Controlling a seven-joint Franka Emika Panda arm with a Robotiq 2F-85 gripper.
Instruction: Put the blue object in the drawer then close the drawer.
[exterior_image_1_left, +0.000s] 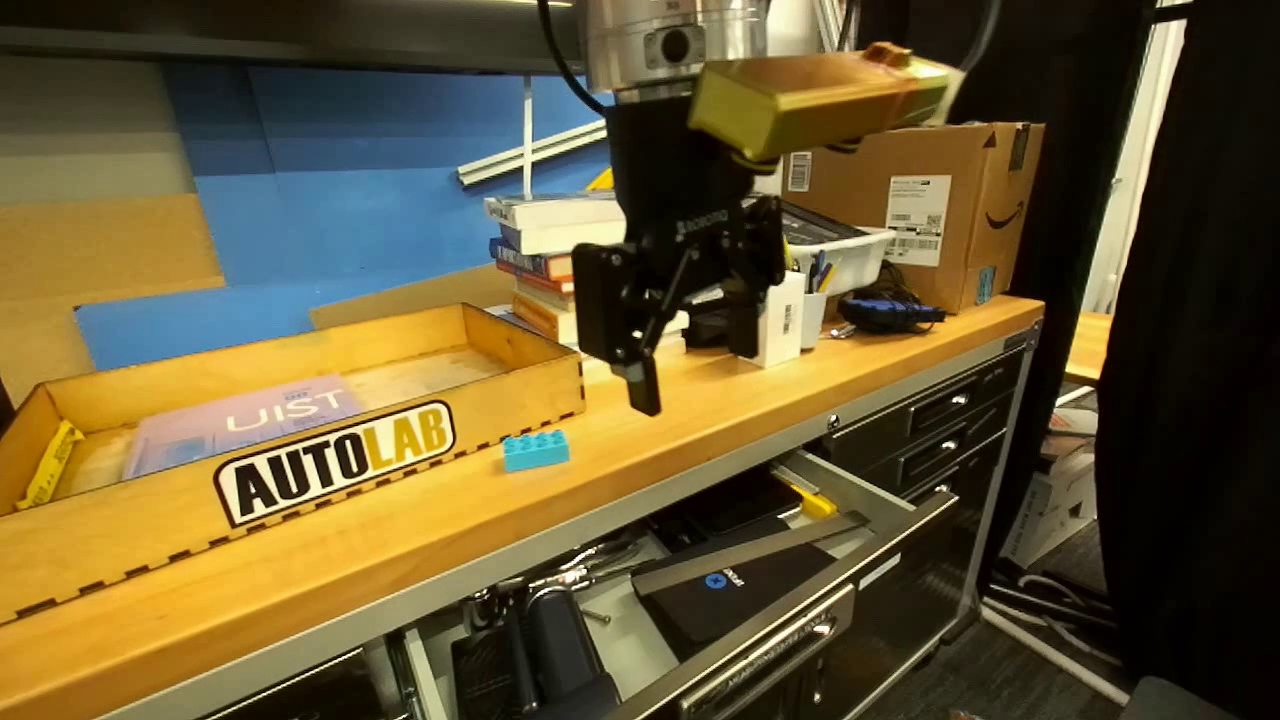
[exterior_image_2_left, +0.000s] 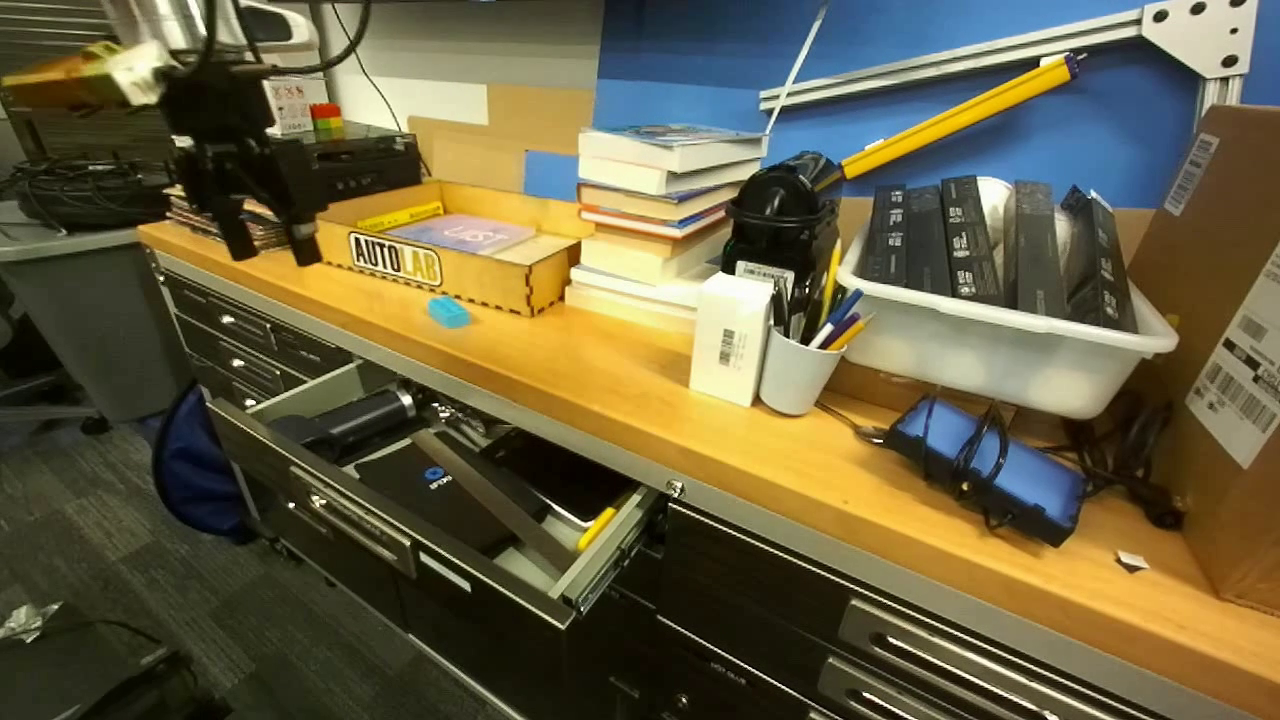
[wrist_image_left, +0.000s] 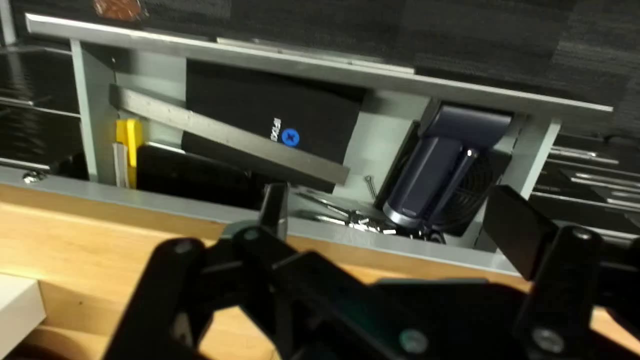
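in an exterior view, the black gripper (exterior_image_1_left: 695, 365) hangs high over the wooden table (exterior_image_1_left: 720, 412). its two fingers (exterior_image_1_left: 643, 388) are spread wide apart, and they hold nothing. the little blue block (exterior_image_1_left: 536, 452) sits on the table, just beside the wooden tray (exterior_image_1_left: 520, 400). it is lower than the gripper and to the left. its long side looks a bit slanted from the table's front edge, so the fingers may need a small twist to fit it. the drawer (exterior_image_1_left: 625, 640) is pulled out, with the block not in it yet.

in an exterior view, the gripper (exterior_image_2_left: 272, 250) is up high, and the block (exterior_image_2_left: 448, 312) is lower and to the right. so i think the gripper hangs more to the drawer's side, and must go down and in toward the tray.

in the wrist view, the fingers (wrist_image_left: 274, 210) have a big gap, and they hold nothing that i can see. the block does not show here; the gripper's black parts may hide it. past the fingers is the drawer (wrist_image_left: 387, 125), with a flat black box (wrist_image_left: 310, 100) and a metal bar (wrist_image_left: 230, 135) inside. i think there is room on its bare floor to set the block down gently.
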